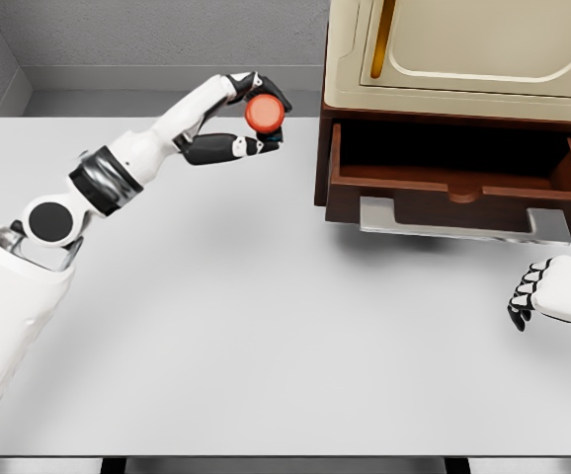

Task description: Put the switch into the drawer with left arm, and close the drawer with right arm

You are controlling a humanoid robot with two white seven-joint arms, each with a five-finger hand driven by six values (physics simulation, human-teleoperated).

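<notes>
Your right hand (537,293) sits low at the right edge over the table (266,346), fingers curled, holding nothing. Left hand (246,123) is raised above the table's far side, gripping the switch (264,114) (red-orange, round) between thumb and fingers. Drawer (458,178) stands open, well right of the switch.

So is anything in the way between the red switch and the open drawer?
Nothing visible is. The left hand holds the switch above the table, left of the drawer. Only bare table lies between them, and the drawer is open.
</notes>
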